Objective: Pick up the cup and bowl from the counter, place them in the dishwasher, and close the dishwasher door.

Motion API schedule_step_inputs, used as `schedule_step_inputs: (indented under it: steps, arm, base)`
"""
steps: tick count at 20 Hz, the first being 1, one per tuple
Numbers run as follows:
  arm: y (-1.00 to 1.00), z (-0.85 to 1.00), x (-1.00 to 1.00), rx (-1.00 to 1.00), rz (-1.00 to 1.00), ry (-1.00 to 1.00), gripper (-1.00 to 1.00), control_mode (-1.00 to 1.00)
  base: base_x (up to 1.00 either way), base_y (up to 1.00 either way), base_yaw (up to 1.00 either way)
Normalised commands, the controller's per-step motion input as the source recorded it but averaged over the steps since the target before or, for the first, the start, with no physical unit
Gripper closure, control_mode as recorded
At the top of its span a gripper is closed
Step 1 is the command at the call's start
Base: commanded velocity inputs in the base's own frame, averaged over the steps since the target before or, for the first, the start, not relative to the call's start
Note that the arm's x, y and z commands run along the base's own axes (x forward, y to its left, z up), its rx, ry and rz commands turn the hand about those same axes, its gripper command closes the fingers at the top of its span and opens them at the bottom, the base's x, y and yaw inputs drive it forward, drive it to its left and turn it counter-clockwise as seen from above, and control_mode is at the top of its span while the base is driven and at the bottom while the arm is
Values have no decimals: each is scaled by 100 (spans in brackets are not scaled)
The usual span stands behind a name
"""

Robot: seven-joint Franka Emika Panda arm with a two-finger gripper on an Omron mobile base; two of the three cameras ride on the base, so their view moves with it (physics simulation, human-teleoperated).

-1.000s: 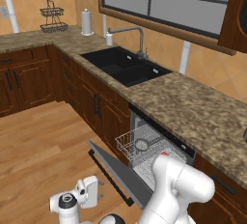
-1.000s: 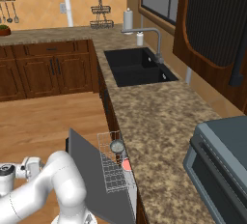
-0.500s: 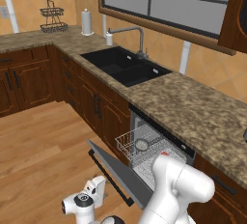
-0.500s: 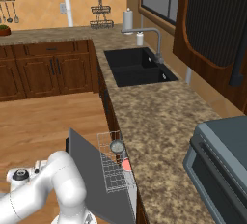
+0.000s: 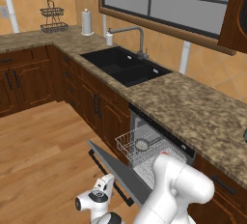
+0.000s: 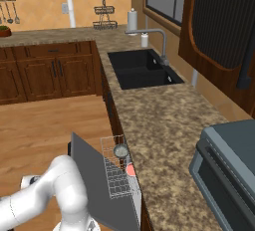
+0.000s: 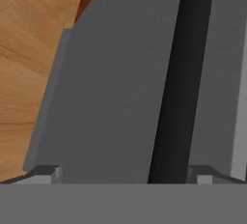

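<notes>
While the dishwasher door (image 5: 120, 172) hangs partly lowered over bare wooden floor (image 5: 43, 146), its black bar handle (image 7: 176, 88) runs between the end effector's (image 7: 125, 174) 2 wide-spread, empty fingertips (image 7: 46, 172). The arm (image 5: 178, 189) folds low beside the door. The bowl (image 5: 142, 145) and cup (image 6: 131, 170) sit in the dishwasher (image 5: 166, 138) rack (image 5: 144, 150), below the brown tabletop (image 5: 193, 107).

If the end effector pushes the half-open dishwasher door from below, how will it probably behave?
The dishwasher door is a flat rigid panel, so it will probably swing upward on its hinge, not bend. Its smooth face could let the open end effector slide; the black bar handle may give better contact.
</notes>
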Motion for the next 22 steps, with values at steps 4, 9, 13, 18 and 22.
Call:
schedule_step_inputs:
  steps: [4,9,13,18,22]
  arm:
    - [-31,-44,63,-20,-12,0,-100,-100]
    - [-61,-25,74,-24,-20,0,-100,-100]
    - [-87,-4,81,-30,-28,-3,-100,-100]
    - [-89,0,72,-37,-30,-12,-100,-100]
    - [-91,0,66,-38,-30,-14,-100,-100]
  base:
    - [0,0,0]
    - [0,0,0]
    - [0,0,0]
    - [0,0,0]
    - [0,0,0]
